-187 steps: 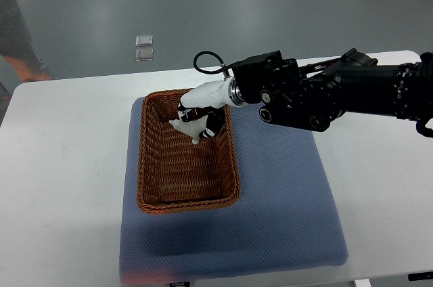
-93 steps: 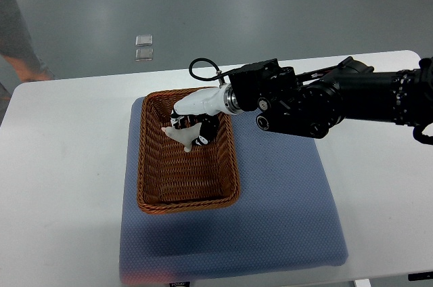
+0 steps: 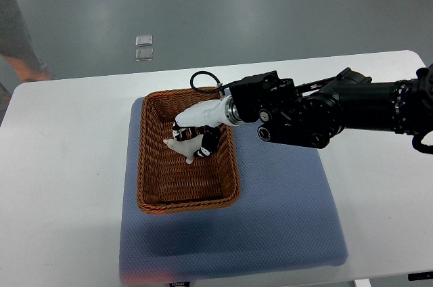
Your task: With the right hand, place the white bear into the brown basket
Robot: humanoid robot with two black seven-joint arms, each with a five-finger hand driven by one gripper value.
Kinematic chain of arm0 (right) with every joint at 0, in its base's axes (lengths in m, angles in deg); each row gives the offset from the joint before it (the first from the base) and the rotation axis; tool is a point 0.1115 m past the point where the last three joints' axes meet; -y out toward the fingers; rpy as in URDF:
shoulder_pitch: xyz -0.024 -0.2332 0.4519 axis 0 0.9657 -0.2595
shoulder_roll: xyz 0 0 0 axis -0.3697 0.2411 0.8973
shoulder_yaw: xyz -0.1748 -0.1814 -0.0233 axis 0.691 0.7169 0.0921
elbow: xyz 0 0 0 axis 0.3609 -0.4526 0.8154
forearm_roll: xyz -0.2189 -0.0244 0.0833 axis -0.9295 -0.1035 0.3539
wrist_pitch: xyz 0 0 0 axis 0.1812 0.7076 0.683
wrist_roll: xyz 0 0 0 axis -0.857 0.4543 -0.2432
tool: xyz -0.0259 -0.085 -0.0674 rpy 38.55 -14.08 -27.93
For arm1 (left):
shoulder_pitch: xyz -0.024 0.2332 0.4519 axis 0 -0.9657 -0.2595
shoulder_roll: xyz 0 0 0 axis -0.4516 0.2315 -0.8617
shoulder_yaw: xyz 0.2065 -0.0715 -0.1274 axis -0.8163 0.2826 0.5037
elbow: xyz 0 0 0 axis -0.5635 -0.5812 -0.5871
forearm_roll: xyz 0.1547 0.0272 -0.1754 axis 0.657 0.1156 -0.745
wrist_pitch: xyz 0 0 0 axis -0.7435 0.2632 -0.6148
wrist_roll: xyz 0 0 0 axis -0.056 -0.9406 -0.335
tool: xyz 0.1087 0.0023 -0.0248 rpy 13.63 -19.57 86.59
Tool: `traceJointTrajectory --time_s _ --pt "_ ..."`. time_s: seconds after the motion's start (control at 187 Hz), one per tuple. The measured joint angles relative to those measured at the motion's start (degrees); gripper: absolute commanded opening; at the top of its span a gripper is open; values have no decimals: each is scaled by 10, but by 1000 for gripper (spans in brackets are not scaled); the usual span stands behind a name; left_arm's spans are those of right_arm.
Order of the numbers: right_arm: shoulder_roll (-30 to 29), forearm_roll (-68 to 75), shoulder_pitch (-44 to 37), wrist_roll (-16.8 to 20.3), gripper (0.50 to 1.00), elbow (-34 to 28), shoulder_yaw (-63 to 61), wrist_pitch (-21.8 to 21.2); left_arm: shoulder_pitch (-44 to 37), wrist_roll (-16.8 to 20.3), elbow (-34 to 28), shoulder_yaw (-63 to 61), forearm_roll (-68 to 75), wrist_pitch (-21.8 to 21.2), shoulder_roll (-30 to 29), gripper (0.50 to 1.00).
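Note:
A brown wicker basket (image 3: 152,185) sits on a blue-grey mat (image 3: 277,219) on the white table. My right arm reaches in from the right edge. Its white hand (image 3: 193,135) is over the upper middle of the basket, inside the rim, fingers curled on the small white bear (image 3: 181,147). The bear hangs from the fingers just above the basket floor, its legs pointing down and left. The left arm is not in view.
The white table (image 3: 61,165) extends on both sides of the mat. A person's leg (image 3: 17,36) stands at the far left on the grey floor. Two small clear squares (image 3: 143,47) lie on the floor beyond the table.
The hand with the bear moved left over the basket, then came down lower and slightly nearer, deeper inside the basket. The bear stays in the fingers.

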Motion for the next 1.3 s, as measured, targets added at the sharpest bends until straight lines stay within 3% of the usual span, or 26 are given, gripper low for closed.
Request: traceJointTrajectory --time_s 0.043,0.086,0.118,0.305,0.418,0.466,0.552,0.921,1.157,1.301 --pt "0 0 1 0 619 0 0 0 0 0 0 0 0 0 0 1000" --pt "0 0 1 0 739 0 0 0 0 0 0 0 0 0 0 1000" --pt "0 -1 1 0 788 0 0 0 0 0 0 0 0 0 0 1000" --pt "0 0 1 -2 858 0 0 0 0 0 0 0 0 0 0 1000" --pt "0 3 -2 -3 860 0 -1 -1 0 0 0 0 0 0 0 1000" --pt "0 5 -4 -3 897 0 -1 -3 0 0 0 0 0 0 0 1000" --pt "0 7 -13 -4 913 0 -2 -5 0 0 0 0 0 0 0 1000" --pt "15 38 -62 -17 913 1 -137 -48 0 0 0 0 0 0 0 1000" --pt "84 129 41 -17 913 34 -307 -35 0 0 0 0 0 0 0 1000" --pt "92 137 123 -24 913 62 -447 -8 0 0 0 0 0 0 0 1000"
